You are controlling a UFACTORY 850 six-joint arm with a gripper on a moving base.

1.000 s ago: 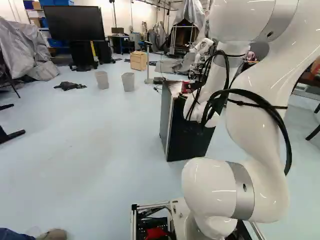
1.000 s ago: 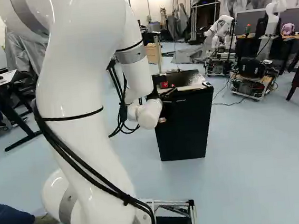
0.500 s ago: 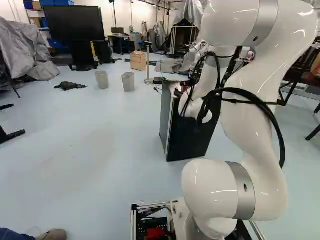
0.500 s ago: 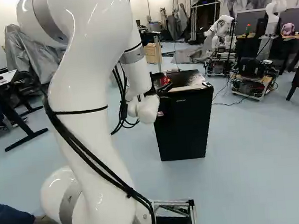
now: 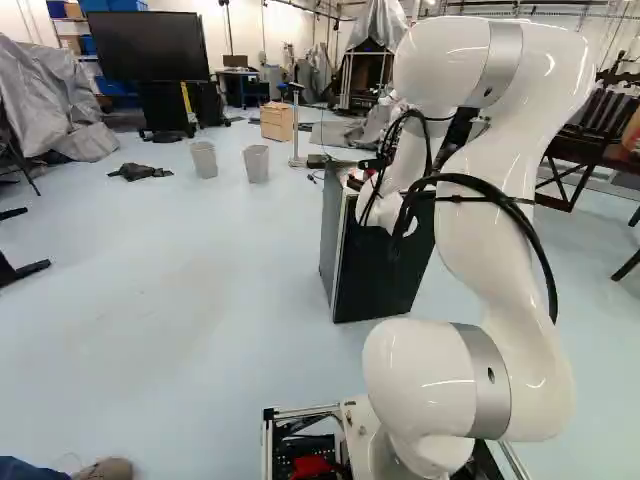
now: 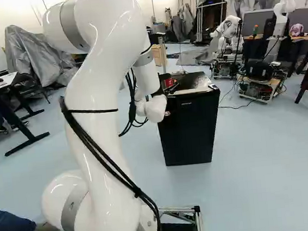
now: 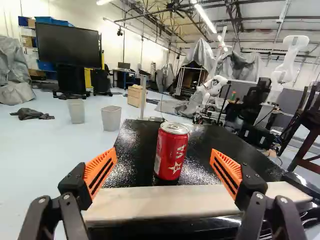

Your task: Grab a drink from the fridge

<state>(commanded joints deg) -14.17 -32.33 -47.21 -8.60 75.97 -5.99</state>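
In the right base view, my gripper (image 6: 165,88) shows only as dark parts beyond the white wrist, at the near side of the fridge top. A black fridge (image 6: 191,128) stands on the floor with its front shut. On its top a red can (image 7: 171,152) is upright. From the wrist, the gripper (image 7: 164,156) stands open, one orange-padded finger to each side of the can and neither touching it. The can is ahead, between the lines of the fingers. A pale strip (image 7: 165,202) along the fridge top's edge lies nearer than the can.
Two grey bins (image 5: 203,160) and a wooden cabinet (image 5: 277,121) stand beyond the fridge, left of it. Another robot (image 6: 228,32) is farther back at the right. A desk (image 6: 9,86) stands at the left of the right base view, and a person's legs (image 6: 14,227) show near the base.
The arm's elbow has come lower and shifted, leftward in the left base view and rightward in the right one. Its wrist has risen slightly beside the fridge. The base has not moved.
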